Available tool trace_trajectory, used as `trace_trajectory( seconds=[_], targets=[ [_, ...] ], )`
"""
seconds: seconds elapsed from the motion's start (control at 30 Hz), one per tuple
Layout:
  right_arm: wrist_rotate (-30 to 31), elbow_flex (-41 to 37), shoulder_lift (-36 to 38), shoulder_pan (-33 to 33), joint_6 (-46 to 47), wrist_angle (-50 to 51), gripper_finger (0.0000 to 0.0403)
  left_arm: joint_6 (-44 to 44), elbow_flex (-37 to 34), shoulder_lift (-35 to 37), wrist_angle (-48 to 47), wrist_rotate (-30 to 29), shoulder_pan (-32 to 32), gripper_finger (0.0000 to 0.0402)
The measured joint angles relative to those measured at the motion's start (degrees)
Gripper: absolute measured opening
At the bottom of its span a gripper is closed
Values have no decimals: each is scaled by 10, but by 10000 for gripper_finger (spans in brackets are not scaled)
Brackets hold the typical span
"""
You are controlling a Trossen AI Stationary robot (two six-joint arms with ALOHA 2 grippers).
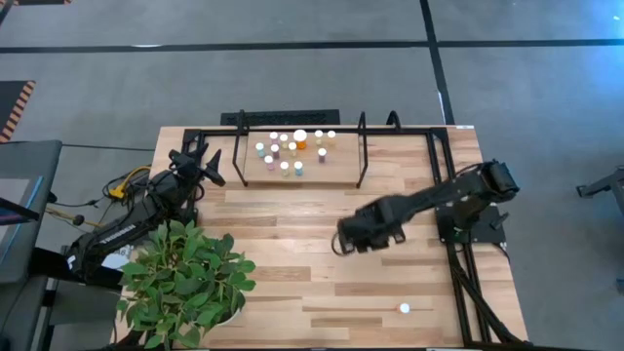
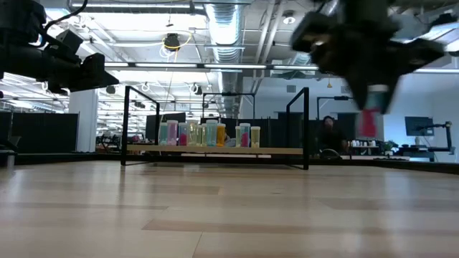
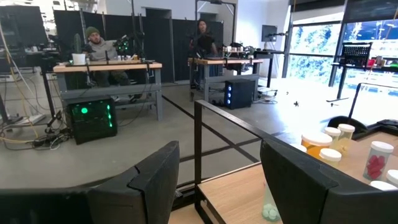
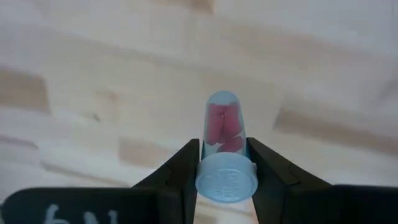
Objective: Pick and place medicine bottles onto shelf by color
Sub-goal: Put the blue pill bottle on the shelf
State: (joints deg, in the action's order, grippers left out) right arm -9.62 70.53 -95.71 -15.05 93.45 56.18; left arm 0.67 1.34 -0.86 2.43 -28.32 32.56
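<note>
1. My right hand (image 4: 222, 163) is clamped on a pink bottle (image 4: 224, 132), held above the table (image 1: 292, 263).
2. My left hand (image 3: 217, 180) waits, fingers apart, beside the shelf (image 1: 298, 174).

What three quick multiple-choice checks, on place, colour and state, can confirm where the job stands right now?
1. Where is the one bottle still lying loose on the tabletop?
A. Near the front right corner
B. Under the plant
C. Beside the left arm's base

2. What colour are the contents of the bottle in the right gripper?
A. Teal
B. Pink
C. Yellow

3. How is the left gripper?
A. Shut on a bottle
B. Open and empty by the shelf's left end
C. Pressed flat on the tabletop

Answers: 1 A, the loose bottle sits alone there. 2 B, the right gripper clamps the pink bottle. 3 B, the left gripper holds nothing beside the shelf.
</note>
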Motion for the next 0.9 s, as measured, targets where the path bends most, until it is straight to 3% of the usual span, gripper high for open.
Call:
trace_trajectory(
  seconds=[0.23, 0.63, 0.9],
  targets=[
    [8, 49, -36, 98, -55, 25, 131, 0, 0, 0, 0, 0, 0, 214],
    [8, 309, -193, 207, -190, 152, 131, 0, 0, -3, 0, 0, 0, 214],
    [11, 407, -255, 248, -269, 179, 131, 0, 0, -3, 0, 0, 0, 214]
  ],
)
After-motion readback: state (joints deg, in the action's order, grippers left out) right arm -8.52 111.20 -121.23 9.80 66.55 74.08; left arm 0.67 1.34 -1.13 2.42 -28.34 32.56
